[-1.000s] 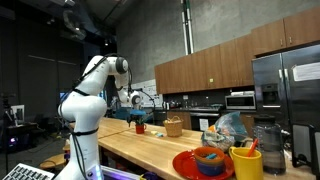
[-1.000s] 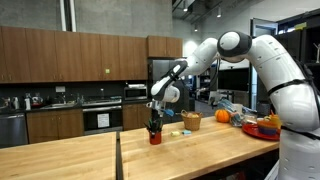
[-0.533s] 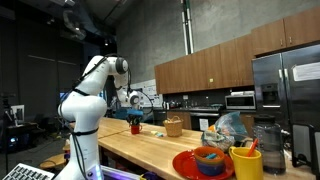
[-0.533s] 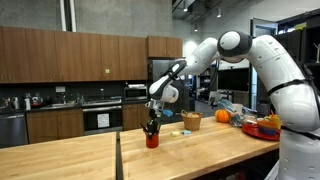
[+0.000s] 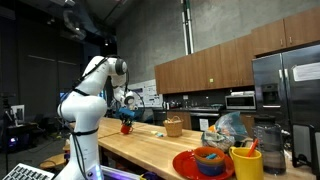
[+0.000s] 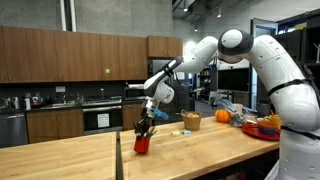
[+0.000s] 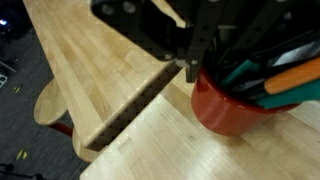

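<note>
A red cup (image 6: 141, 145) holding dark, teal and orange-handled tools sits in my gripper (image 6: 145, 129), which is shut on its rim. In the wrist view the cup (image 7: 232, 103) lies at the right, with the black fingers (image 7: 190, 66) clamped over its near edge and the teal and orange handles (image 7: 275, 75) sticking out. The cup stays close over the wooden countertop (image 6: 70, 158), beside the dark seam (image 7: 130, 105) between two boards. From the opposite side, an exterior view shows the cup (image 5: 126, 127) small under the gripper (image 5: 126, 119).
Further along the countertop stand a yellow box (image 6: 190, 121), an orange round thing (image 6: 222, 116) and a red plate (image 6: 268, 128) with dishes. Elsewhere are a basket (image 5: 174, 126), a red plate with a bowl (image 5: 200, 165) and a yellow mug (image 5: 246, 161). A wooden stool (image 7: 50, 100) stands beyond the counter's edge.
The gripper closed on the red cup's rim while moving sideways along the countertop toward the seam.
</note>
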`<state>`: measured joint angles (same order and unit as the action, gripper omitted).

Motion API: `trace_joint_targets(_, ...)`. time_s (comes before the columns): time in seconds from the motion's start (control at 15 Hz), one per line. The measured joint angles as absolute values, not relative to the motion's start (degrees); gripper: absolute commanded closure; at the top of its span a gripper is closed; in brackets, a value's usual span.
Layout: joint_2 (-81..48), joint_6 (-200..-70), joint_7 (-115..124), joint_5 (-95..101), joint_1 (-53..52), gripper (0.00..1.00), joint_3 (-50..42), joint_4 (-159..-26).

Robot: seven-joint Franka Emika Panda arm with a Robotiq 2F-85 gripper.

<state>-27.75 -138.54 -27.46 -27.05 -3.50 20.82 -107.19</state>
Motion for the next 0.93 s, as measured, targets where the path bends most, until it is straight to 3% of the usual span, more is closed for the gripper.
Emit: trace_joint_targets(0.93, -29.16, -151.44, -25.87, -61.55, -2.55, 0.98, 21.44, -109.36)
